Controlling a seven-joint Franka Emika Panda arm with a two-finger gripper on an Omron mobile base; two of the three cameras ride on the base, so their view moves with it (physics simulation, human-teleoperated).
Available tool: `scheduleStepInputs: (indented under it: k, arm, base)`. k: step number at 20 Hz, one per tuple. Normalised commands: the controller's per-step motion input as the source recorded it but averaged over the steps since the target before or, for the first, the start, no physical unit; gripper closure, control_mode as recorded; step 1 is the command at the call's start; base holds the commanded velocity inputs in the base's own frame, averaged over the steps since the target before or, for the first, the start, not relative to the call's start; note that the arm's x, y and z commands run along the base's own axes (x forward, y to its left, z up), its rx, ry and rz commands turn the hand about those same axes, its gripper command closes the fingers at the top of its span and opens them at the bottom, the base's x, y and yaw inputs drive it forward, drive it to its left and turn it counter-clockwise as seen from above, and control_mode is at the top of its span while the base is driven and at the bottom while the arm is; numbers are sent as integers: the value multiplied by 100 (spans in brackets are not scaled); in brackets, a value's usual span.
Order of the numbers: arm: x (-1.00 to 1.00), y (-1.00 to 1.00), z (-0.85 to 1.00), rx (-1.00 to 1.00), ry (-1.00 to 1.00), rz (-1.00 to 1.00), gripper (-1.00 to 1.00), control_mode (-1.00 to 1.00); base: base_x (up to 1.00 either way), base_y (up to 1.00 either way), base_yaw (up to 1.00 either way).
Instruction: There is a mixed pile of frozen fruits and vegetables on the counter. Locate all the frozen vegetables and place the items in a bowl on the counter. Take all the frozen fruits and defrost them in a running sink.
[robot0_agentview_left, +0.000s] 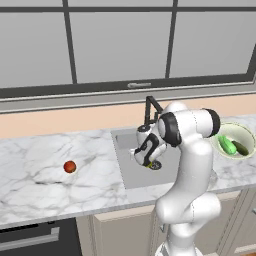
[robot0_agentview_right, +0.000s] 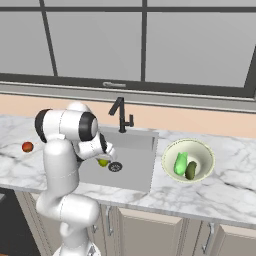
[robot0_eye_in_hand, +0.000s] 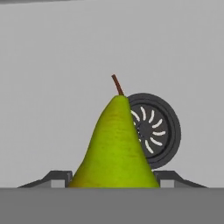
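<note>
My gripper (robot0_eye_in_hand: 113, 179) is shut on a yellow-green pear (robot0_eye_in_hand: 116, 144), one of the frozen fruits, held just above the grey sink (robot0_agentview_left: 129, 172) near its round drain (robot0_eye_in_hand: 157, 129). From the base views the pear (robot0_agentview_right: 103, 162) peeks out under the hand (robot0_agentview_left: 149, 159). The red round fruit (robot0_agentview_left: 70, 166) lies alone on the white marble counter (robot0_agentview_left: 35, 180) left of the sink. Both frozen vegetables, a light-green piece (robot0_agentview_right: 180, 163) and a dark-green cucumber (robot0_agentview_right: 190, 170), lie inside the cream-green bowl (robot0_agentview_right: 190, 141) right of the sink.
A black angular faucet (robot0_agentview_right: 120, 114) stands at the back of the sink, close behind the hand. No water shows running. A window spans the wall behind the counter. Cabinet fronts sit below the counter edge.
</note>
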Motion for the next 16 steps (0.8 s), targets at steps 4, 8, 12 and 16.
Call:
scheduleStepInputs:
  k: [4, 8, 12, 16]
  arm:
    - [13, -4, -23, 2, -6, -1, -100, -100]
    - [8, 0, -14, 1, -2, 0, -100, -100]
    - [4, -6, -1, 0, 0, -1, -100, -100]
    - [-3, -3, 26, 1, -1, -5, -100, -100]
  base:
    - [0, 0, 0]
    - [0, 0, 0]
    - [0, 0, 0]
    - [0, 0, 0]
